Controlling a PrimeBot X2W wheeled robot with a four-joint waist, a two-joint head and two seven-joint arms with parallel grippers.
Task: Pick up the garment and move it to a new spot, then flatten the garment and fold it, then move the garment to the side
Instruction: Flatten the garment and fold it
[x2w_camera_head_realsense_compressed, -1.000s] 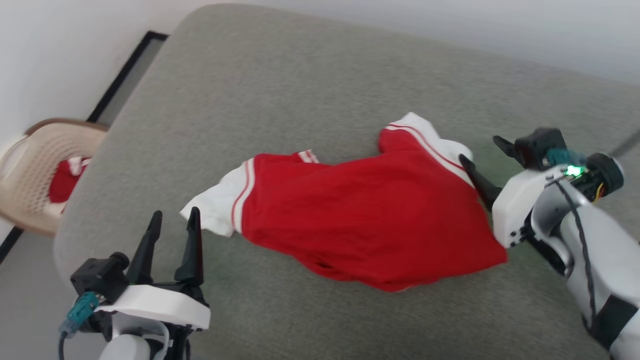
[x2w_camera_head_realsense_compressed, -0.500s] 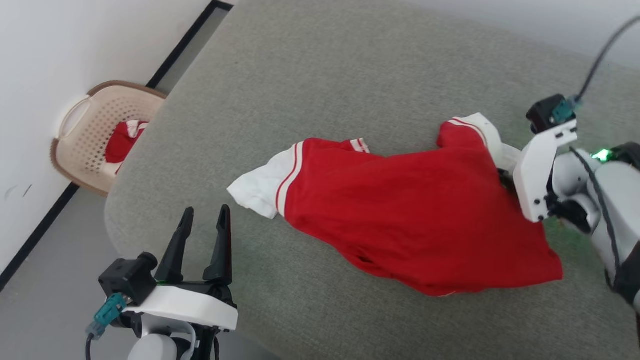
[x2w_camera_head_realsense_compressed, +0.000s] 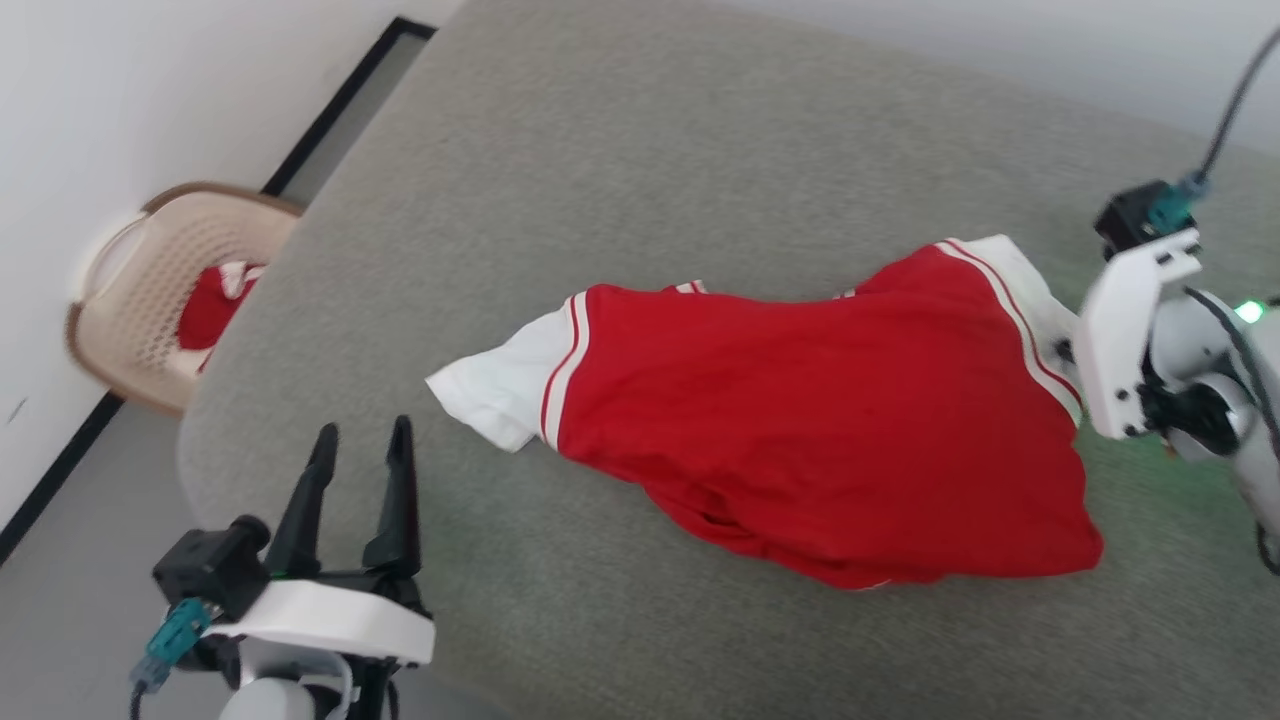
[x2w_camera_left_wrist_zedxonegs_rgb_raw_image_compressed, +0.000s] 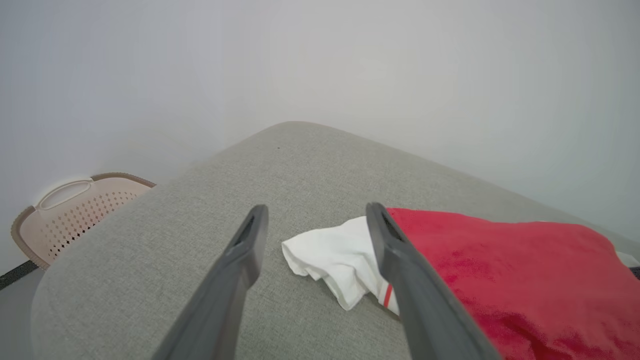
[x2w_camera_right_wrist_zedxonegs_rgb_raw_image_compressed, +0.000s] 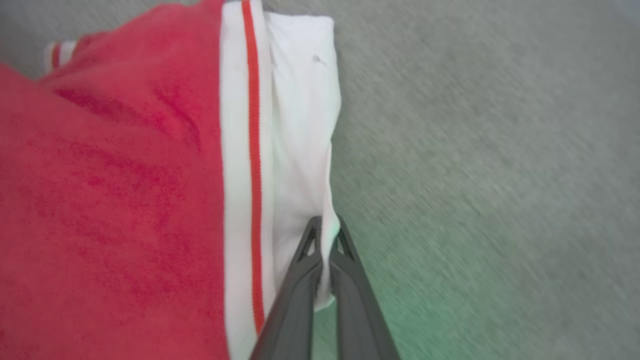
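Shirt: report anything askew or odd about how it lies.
The shirt is askew: it lies diagonally on the grey cushion, bunched rather than flat, its near edge tucked under. The right gripper is shut on one white sleeve end.

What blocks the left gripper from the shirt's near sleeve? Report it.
Nothing visible. Bare cushion lies between the open left gripper and the white sleeve. The right gripper is shut on the other sleeve of the shirt.
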